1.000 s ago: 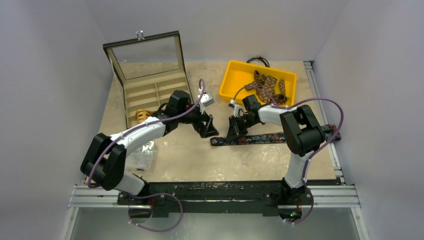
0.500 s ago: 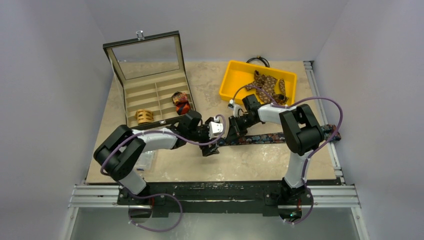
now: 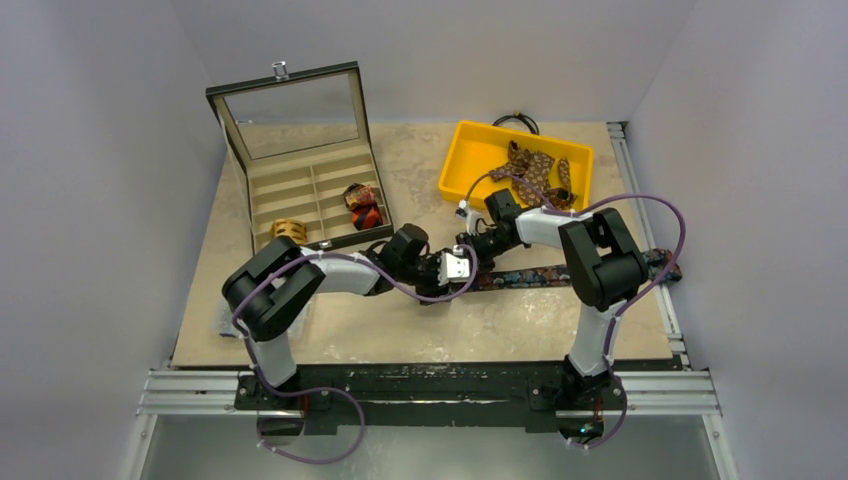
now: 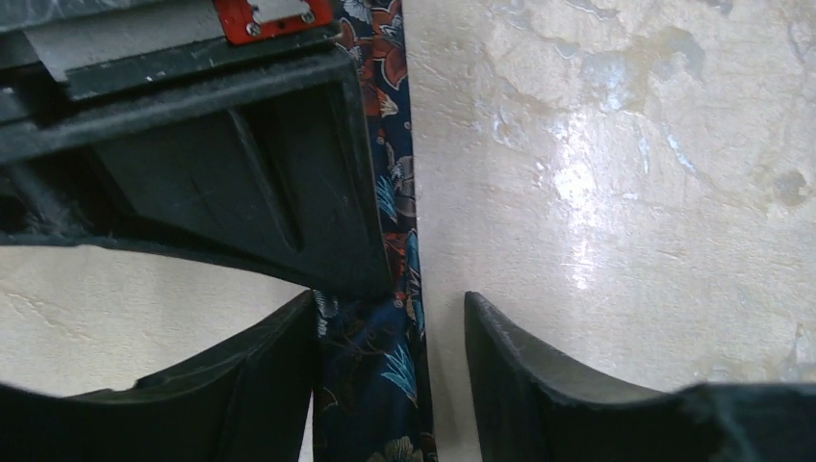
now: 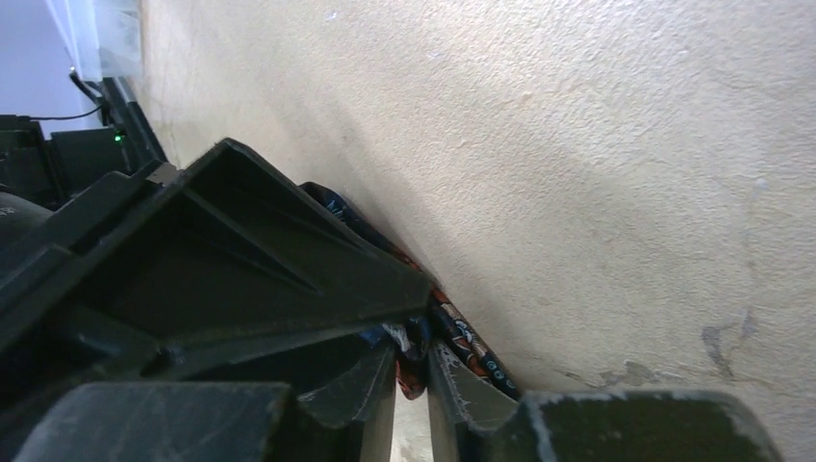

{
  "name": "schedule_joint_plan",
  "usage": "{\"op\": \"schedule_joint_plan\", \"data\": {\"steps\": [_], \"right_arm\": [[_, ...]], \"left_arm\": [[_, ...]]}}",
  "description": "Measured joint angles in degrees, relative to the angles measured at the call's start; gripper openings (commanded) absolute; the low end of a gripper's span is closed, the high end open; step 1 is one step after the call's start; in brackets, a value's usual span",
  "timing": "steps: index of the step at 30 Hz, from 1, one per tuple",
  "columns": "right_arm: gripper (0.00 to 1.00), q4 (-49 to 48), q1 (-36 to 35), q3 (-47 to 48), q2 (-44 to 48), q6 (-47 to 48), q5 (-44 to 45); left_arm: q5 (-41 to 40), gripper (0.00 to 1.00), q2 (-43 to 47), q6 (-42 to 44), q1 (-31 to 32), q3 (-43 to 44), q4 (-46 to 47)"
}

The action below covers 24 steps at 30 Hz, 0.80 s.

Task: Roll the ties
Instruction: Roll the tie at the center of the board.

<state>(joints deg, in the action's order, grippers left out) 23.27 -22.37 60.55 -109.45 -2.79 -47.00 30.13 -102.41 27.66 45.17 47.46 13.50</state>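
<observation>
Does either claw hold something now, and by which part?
The right claw pinches the navy tie near its left end. The left claw is open astride the tie, gripping nothing.

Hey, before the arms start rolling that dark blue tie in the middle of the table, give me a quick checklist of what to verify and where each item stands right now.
1. Right gripper shut on the navy tie: ok, fabric is pinched between its fingers.
2. Left gripper open over the tie: ok, the tie runs between its fingers.
3. Tie flat on the table: ok where visible; part is hidden under the right arm.
4. Clearance between the two grippers: cannot tell, they crowd together.
5. Box open for the finished roll: ok, lid up.
</observation>
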Motion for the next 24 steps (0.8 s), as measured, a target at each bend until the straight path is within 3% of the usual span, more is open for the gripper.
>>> {"op": "schedule_joint_plan", "data": {"steps": [3,6,10,13,15,17,24], "right_arm": [[0.26,0.9,0.0,0.3,0.0,0.0,-0.6],[0.26,1.6,0.0,0.6,0.0,0.0,-0.7],[0.15,2.0,0.3,0.7,0.0,0.0,-0.8],[0.0,2.4,0.7,0.7,0.0,0.4,-0.7],[0.0,2.5,0.7,0.7,0.0,0.8,-0.3],[0.0,2.5,0.7,0.7,0.0,1.0,0.2],[0.0,3.1,0.7,1.2,-0.8,2.4,1.2]], "left_arm": [[-0.6,0.37,-0.7,1.0,0.5,0.9,0.0],[-1.4,0.34,-1.0,2.1,0.5,1.4,-0.5],[-1.6,0.32,-1.0,3.0,0.6,1.4,-0.7],[-1.9,0.42,-1.0,3.0,0.6,1.5,-0.7],[-2.5,0.54,-1.0,2.4,0.6,1.7,-0.7],[-2.9,0.58,-0.8,1.2,0.3,1.8,-0.8],[-0.5,0.59,8.2,-2.4,-5.3,-5.6,-3.4]]}}
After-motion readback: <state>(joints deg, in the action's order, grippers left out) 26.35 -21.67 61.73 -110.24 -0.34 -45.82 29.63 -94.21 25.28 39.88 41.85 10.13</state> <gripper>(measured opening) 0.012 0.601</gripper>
